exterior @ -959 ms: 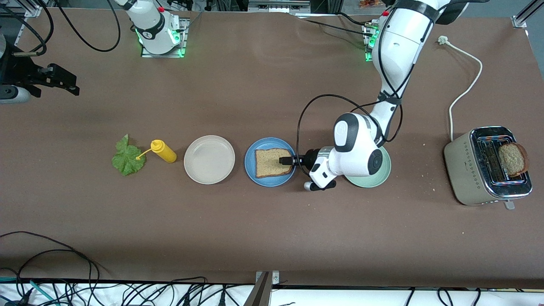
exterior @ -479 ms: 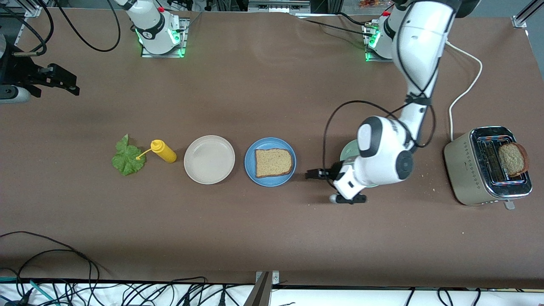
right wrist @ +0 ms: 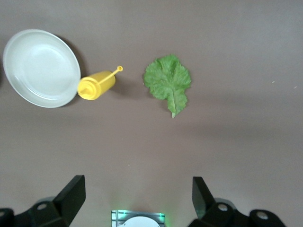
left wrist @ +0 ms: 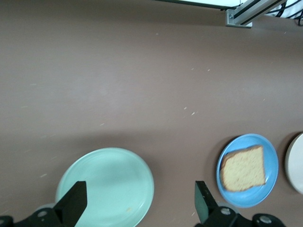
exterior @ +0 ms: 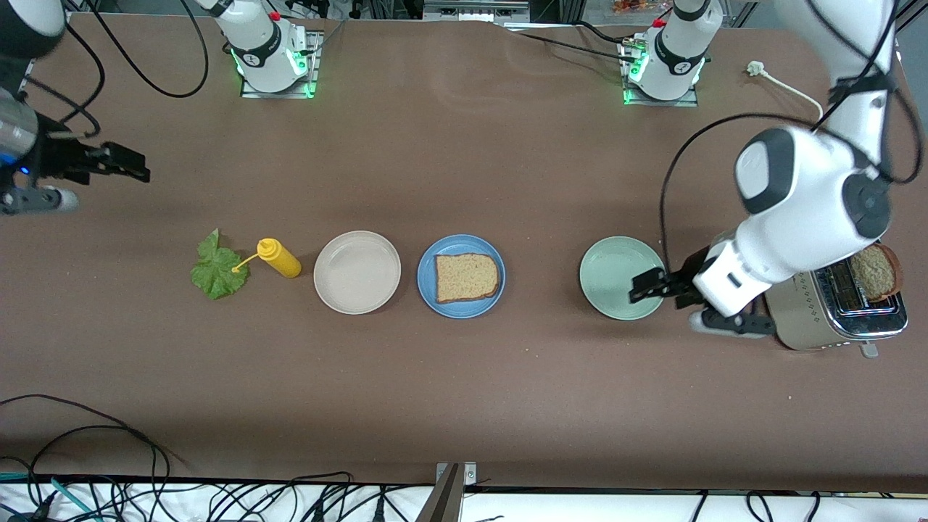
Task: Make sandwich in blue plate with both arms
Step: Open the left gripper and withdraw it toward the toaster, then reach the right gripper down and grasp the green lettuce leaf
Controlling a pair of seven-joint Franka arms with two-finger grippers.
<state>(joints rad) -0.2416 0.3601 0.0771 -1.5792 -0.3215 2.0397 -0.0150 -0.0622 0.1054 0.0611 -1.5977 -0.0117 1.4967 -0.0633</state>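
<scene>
The first slice of bread (exterior: 467, 278) now lies flat and alone in the blue plate (exterior: 428, 290), between the beige plate (exterior: 357, 272) and the pale mint-green plate (exterior: 616, 278) in the row of dishes; a second ago the left gripper was right on that slice, so the base layer looks delivered and released. Since then the left gripper (exterior: 647, 286) has swung away toward its own end of the table and now hangs over the edge of the mint-green plate with its fingers spread wide and nothing between them, close to the toaster (exterior: 834, 304), where a second slice (exterior: 873, 272) stands in a slot. The lettuce leaf (exterior: 216, 267) lies untouched beside the yellow squeeze bottle (exterior: 280, 258) toward the right arm's end. The right gripper (exterior: 123, 165), wide and empty, hovers over bare table near there, having shifted only slightly; the leaf seems the likely next job.
</scene>
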